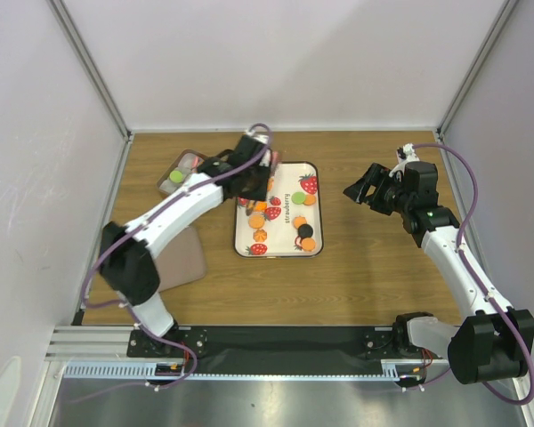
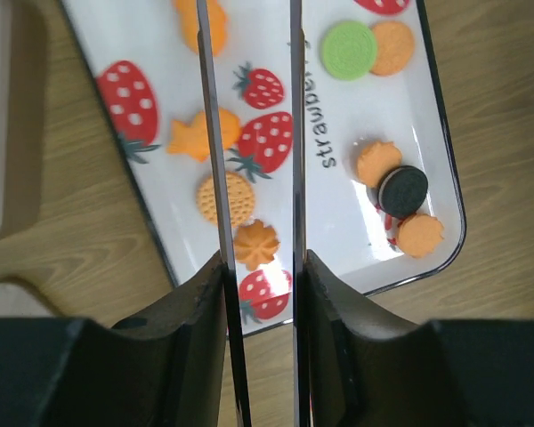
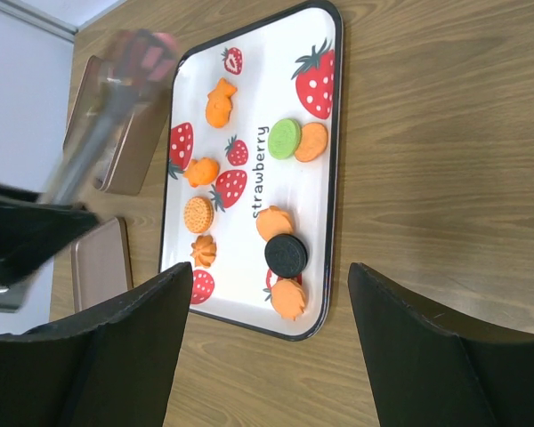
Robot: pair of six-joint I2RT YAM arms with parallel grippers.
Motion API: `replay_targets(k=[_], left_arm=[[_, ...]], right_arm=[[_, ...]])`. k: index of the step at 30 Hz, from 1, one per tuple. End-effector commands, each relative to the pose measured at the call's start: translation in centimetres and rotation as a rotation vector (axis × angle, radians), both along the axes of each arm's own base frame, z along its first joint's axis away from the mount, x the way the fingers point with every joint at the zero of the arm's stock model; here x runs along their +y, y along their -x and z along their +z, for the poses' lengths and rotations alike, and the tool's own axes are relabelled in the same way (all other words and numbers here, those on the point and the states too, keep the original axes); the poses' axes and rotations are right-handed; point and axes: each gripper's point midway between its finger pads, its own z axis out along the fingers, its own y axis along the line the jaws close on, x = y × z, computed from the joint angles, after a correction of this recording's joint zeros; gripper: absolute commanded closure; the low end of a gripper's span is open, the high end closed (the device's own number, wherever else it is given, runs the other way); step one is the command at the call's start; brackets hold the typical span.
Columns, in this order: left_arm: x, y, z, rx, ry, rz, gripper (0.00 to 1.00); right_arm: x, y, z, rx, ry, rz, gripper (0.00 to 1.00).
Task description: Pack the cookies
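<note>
Cookies (image 2: pixel 349 50) lie on the tray (image 2: pixel 400 116), some in the box (image 1: pixel 171 167) at its 10 o'clock. Left gripper (image 2: pixel 262 262) squeezes tongs (image 2: pixel 212 133), likely for picking; right gripper (image 3: pixel 267 294) hangs spread at 3 o'clock.

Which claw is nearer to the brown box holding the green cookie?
Left. The left claw, gripping tongs, hovers right beside the brown box, at the strawberry tray's nearest edge. The right claw hangs open far off, beyond the tray's opposite side.
</note>
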Motion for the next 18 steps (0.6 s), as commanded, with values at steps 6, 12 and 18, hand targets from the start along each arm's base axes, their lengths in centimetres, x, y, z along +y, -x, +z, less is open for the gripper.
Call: replay_targets(k=[6,12,18], left_arm=[[11.9,0.3,3.4,-0.109,0.032,0.269,0.6],[16.4,1.3,0.8,-0.053,0.018,0.35,0.6],[17.3,1.8,-1.5,0.011,0.004,0.349,0.59]], right_arm=[[0.4,-0.3,1.9,-0.065,-0.005,0.025,0.23],[0.5,-0.3,1.8,-0.061,-0.008,0.029,0.23],[0.4,-0.3,1.7,-0.058,-0.007,0.026,0.23]])
